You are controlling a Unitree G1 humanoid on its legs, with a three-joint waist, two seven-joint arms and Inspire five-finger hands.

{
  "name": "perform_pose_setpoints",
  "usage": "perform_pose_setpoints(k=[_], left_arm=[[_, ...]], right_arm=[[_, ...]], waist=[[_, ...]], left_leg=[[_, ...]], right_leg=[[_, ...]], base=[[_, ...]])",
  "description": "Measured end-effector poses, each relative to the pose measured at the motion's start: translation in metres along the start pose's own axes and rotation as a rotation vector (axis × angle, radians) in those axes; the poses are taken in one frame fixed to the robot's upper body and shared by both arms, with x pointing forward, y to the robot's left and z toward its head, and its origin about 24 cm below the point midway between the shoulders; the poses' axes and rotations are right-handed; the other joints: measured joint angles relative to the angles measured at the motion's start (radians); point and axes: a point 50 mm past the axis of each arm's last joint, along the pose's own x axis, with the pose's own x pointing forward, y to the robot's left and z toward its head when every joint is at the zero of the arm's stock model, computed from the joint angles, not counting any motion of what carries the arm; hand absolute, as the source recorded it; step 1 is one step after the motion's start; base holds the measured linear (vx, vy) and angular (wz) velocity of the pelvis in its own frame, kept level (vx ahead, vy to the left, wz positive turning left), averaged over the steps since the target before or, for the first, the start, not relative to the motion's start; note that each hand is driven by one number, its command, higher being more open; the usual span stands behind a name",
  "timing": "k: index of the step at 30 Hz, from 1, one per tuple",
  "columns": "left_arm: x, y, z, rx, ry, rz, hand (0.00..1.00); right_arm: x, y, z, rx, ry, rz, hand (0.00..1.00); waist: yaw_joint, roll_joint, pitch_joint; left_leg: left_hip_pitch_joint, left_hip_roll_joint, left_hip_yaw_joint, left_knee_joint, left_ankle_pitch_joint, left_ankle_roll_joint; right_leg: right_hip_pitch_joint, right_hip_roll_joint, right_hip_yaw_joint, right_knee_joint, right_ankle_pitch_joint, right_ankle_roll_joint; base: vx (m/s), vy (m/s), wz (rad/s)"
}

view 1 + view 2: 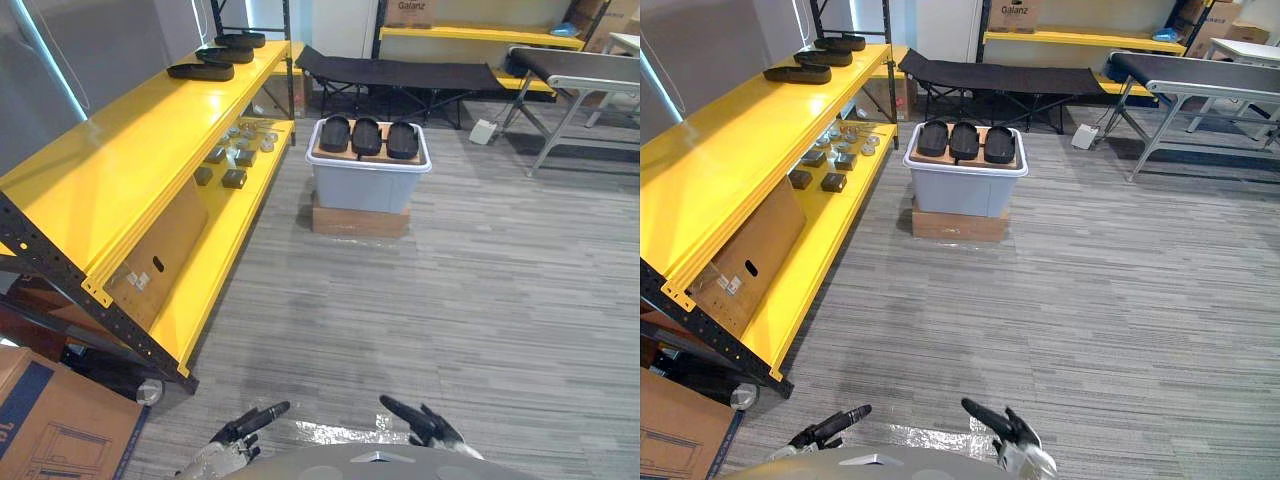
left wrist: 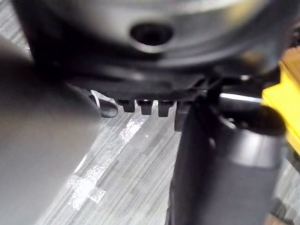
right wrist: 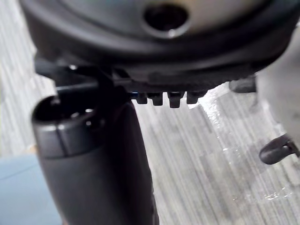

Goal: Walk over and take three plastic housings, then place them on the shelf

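- Left robot hand (image 1: 248,422) and right robot hand (image 1: 420,420) hang low in front, fingers straight and relaxed — both empty.
- Three plastic housings (image 1: 366,137) lie side by side atop the grey bin (image 1: 365,188), well ahead; the yellow shelf (image 1: 150,130) runs along the left.
- Best approach: walk straight up and stop square to the bin before reaching.
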Motion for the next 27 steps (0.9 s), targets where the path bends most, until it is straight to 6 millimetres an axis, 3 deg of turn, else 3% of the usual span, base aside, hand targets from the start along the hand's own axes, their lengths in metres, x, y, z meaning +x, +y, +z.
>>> perform_pose_setpoints(k=[3,6,9,14,20,22,24,25,27], left_arm=[[0.003,-0.025,0.018,0.089,-0.047,-0.090,1.00],[0.003,-0.040,0.030,0.088,-0.090,-0.160,1.00],[0.003,-0.044,0.039,0.063,-0.116,-0.179,1.00],[0.003,-0.047,0.042,0.060,-0.133,-0.192,1.00],[0.000,-0.041,0.034,0.026,-0.141,-0.191,1.00],[0.000,-0.041,0.029,0.026,-0.136,-0.193,1.00],[-0.001,-0.039,0.028,0.029,-0.131,-0.192,1.00],[-0.001,-0.037,0.029,0.053,-0.131,-0.193,1.00],[-0.003,-0.025,0.032,0.078,-0.139,-0.163,1.00]], right_arm=[[0.006,0.019,0.032,-0.031,-0.110,0.056,1.00],[0.008,0.029,0.046,-0.051,-0.150,0.086,1.00],[0.008,0.030,0.049,-0.063,-0.155,0.090,1.00],[0.008,0.028,0.049,-0.064,-0.152,0.086,1.00],[0.008,0.023,0.047,-0.066,-0.148,0.072,1.00],[0.007,0.016,0.049,-0.070,-0.157,0.041,1.00],[0.006,0.013,0.048,-0.064,-0.162,0.018,1.00],[0.004,0.010,0.040,-0.041,-0.150,0.007,1.00],[0.001,0.008,0.039,0.002,-0.182,-0.006,1.00]], waist=[[-0.013,0.006,0.007],[-0.016,-0.002,0.017],[-0.022,-0.007,0.025],[-0.046,0.011,0.048],[-0.044,0.015,0.068],[-0.044,0.038,0.098],[-0.045,0.039,0.129],[-0.051,0.019,0.146],[-0.061,-0.003,0.164]], left_leg=[[-0.017,-0.010,-0.018,0.000,0.001,0.001],[-0.018,-0.013,-0.018,0.000,0.001,0.001],[-0.018,-0.014,-0.018,0.004,0.001,0.001],[-0.017,-0.014,-0.015,0.004,0.001,0.000],[-0.017,-0.014,0.006,0.004,-0.002,0.001],[-0.017,0.003,0.004,0.004,-0.015,0.005],[-0.010,0.003,-0.005,0.004,-0.015,0.015],[0.001,-0.013,-0.028,0.005,-0.019,0.037],[0.005,-0.025,-0.050,0.030,-0.032,0.050]], right_leg=[[-0.008,-0.006,-0.013,-0.016,0.008,0.008],[-0.009,-0.007,-0.013,-0.018,0.009,0.008],[-0.010,-0.007,-0.013,-0.020,0.010,0.008],[-0.006,-0.007,-0.010,-0.020,0.018,0.009],[-0.034,-0.013,0.021,0.012,0.030,0.004],[-0.123,-0.031,0.036,0.201,0.011,-0.012],[-0.219,-0.074,0.046,0.424,-0.004,-0.020],[-0.299,-0.122,0.065,0.606,-0.010,-0.022],[-0.358,-0.147,0.126,0.710,-0.033,-0.037]], base=[[-0.02,0.026,0.14],[0.01,0.019,-0.02],[0.00,0.000,0.00],[-0.01,0.002,-0.02],[-0.06,0.033,-0.15],[-0.08,0.106,-0.05],[-0.11,0.103,0.19],[-0.07,0.064,0.49],[0.02,0.013,0.45]])
